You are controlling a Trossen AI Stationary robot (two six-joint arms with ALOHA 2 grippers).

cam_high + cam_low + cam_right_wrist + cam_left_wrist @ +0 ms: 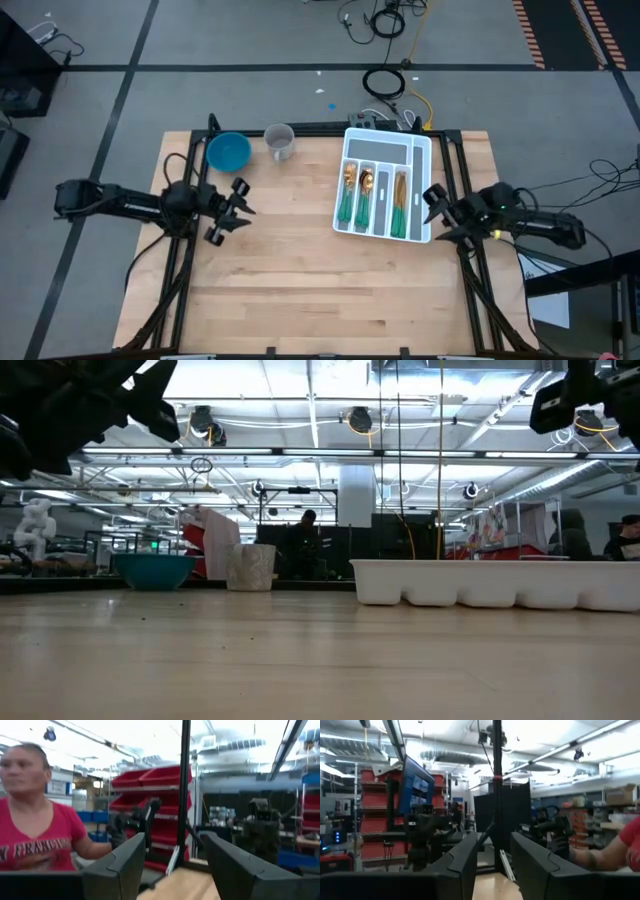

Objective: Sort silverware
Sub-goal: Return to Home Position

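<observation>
The silverware (366,195), with gold heads and green handles, lies in the long compartments of a white divided tray (420,150) at the table's far right. In the low view the tray (500,582) stands on the tabletop and hides the silverware behind its wall. My left gripper (232,210) hovers open over the table's left part, near the blue bowl, with nothing between its fingers (460,860). My right gripper (435,205) hovers open at the tray's right side, also holding nothing (175,840). Both are well above the tabletop and point slightly upward.
A blue bowl (228,152) and a grey mug (280,141) stand at the table's far left. The bare wooden tabletop (300,290) spreads across the middle and near side. A person in a red shirt (35,845) is at the table's near side.
</observation>
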